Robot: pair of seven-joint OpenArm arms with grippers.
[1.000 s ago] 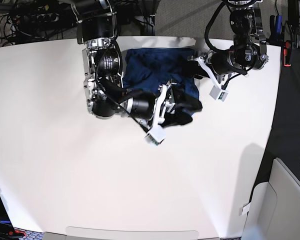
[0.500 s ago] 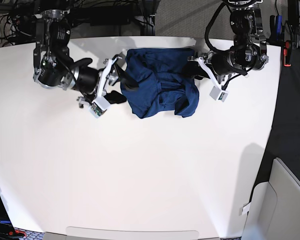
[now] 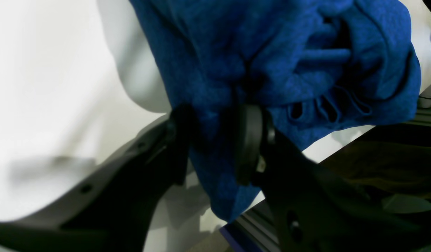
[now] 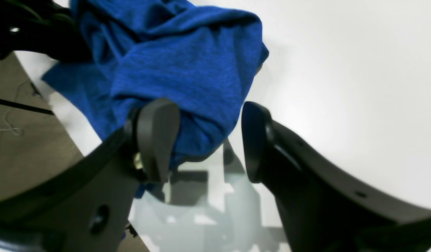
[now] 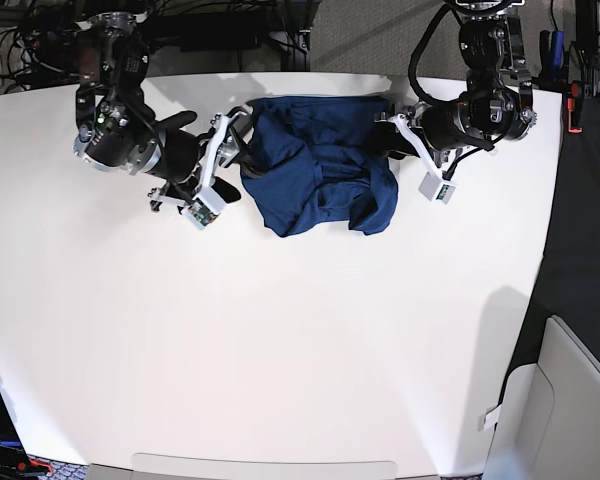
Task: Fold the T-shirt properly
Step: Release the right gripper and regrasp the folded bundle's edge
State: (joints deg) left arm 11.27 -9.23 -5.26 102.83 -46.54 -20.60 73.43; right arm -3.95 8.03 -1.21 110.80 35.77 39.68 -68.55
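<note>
**Shirt bunched up at the far edge, both arms over it**

T-shirt (image 5: pixel 320 165) sits crumpled near the far edge of the white tabletop (image 5: pixel 280 340), lumpy and full of folds. Left end effector (image 3: pixel 215 143) is clamped on a bunch of fabric at one side of the shirt, cloth squeezed between both pads. Right end effector (image 4: pixel 205 140) is at the opposite side with its jaws apart: one pad (image 4: pixel 156 136) hovers over the cloth, the other stands clear over bare tabletop beside the shirt.
</note>
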